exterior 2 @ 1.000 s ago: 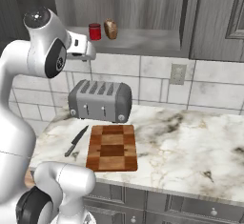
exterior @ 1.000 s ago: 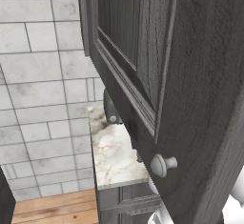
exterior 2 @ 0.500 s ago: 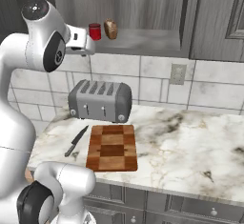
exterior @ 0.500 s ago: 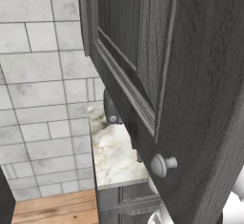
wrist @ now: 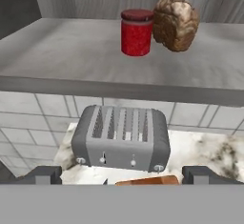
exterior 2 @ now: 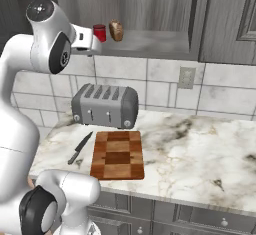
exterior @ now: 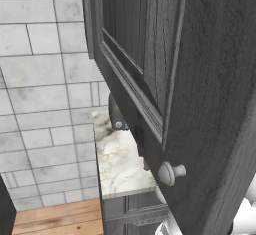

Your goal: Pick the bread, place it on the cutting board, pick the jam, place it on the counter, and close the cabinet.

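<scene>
The bread (exterior 2: pixel 116 30), a small brown chunk, lies on the open cabinet's shelf (exterior 2: pixel 150 44) with the red jam (exterior 2: pixel 100 32) jar just left of it. In the hand view the jam (wrist: pixel 137 32) and bread (wrist: pixel 175 23) stand side by side ahead on the shelf (wrist: pixel 62 51). My gripper (exterior 2: pixel 94 43) hovers at the shelf's left front edge, short of the jar. My gripper (wrist: pixel 123 178) is open, with its fingertips (wrist: pixel 43 174) wide apart and nothing between them. The checkered cutting board (exterior 2: pixel 118 155) rests on the marbled counter (exterior 2: pixel 200 149). The cabinet door (exterior: pixel 200 79) stands open, its knob (exterior: pixel 170 173) toward the camera.
A grey toaster (exterior 2: pixel 105 105) stands behind the board, under the shelf. A black-handled knife (exterior 2: pixel 80 148) lies left of the board. A wall outlet (exterior 2: pixel 186 77) sits on the tiles. The open door hangs close on the arm's left side.
The arm has lifted a little, and the hand has risen slightly at the shelf's front edge. The jaws stay open; the jam and bread have not moved.
</scene>
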You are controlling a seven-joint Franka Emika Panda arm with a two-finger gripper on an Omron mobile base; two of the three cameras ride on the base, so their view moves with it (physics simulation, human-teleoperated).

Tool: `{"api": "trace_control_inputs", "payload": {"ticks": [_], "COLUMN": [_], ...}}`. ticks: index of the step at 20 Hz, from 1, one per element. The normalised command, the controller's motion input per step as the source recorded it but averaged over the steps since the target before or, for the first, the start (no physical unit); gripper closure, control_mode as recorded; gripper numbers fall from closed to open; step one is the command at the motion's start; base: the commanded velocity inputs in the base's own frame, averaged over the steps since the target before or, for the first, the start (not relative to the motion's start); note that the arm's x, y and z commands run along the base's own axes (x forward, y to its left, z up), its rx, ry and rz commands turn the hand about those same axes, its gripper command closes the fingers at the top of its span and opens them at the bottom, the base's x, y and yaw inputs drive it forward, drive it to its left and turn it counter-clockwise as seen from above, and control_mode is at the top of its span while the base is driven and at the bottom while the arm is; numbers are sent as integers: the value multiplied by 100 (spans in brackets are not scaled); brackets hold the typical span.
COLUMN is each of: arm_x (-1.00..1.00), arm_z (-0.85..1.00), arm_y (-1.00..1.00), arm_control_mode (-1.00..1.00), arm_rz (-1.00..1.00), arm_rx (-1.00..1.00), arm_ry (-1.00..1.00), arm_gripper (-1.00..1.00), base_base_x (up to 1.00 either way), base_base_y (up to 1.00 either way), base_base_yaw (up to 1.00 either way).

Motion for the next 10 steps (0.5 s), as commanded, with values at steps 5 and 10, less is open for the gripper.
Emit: {"api": "trace_control_inputs", "payload": {"ticks": [5, 10], "arm_x": [23, 32], "arm_z": [0, 0], "arm_y": [0, 0], "arm_control_mode": [-100, -100], "arm_rz": [0, 0], "arm_rx": [0, 0], "arm_ry": [-4, -3], "arm_gripper": [-100, -100], "base_base_x": [0, 0], "base_base_y": [0, 0], "base_base_yaw": [0, 0]}}
